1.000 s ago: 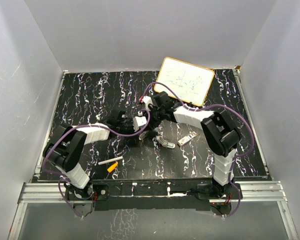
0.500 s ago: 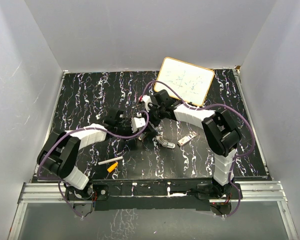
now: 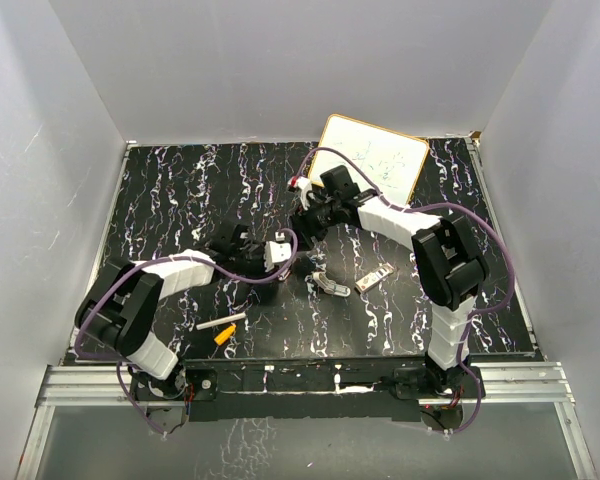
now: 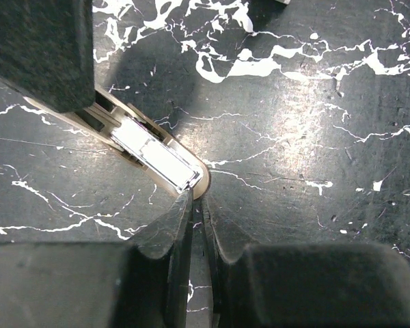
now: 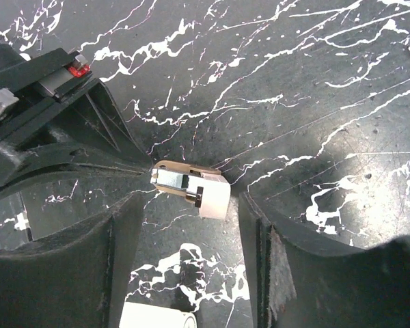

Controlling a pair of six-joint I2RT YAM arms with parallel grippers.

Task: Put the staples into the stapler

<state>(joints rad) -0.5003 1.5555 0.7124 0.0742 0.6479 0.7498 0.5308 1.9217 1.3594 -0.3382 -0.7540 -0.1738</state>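
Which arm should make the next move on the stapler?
Right. The right gripper is open and free, fingers straddling the stapler from above. The left gripper looks pinched on the stapler's tip, so it likely serves best as the steadying hold.

stapler (image 4: 157, 156) far end: covered by a dark block (image 4: 37, 48) in the top-left corner of the left wrist view; the block is cropped by two edges and cannot be identified.
left gripper (image 4: 197, 199) hold: the fingertips nearly meet at the stapler's rounded tip; whether they pinch its rim cannot be told.
white piece (image 5: 157, 316): cropped by the bottom edge of the right wrist view; only a strip shows.
whiteboard (image 3: 372, 160): its lower-left corner sits behind the right arm (image 3: 380, 215); the writing is too small to read.
top view fingertips: lost against the dark table (image 3: 180, 200).
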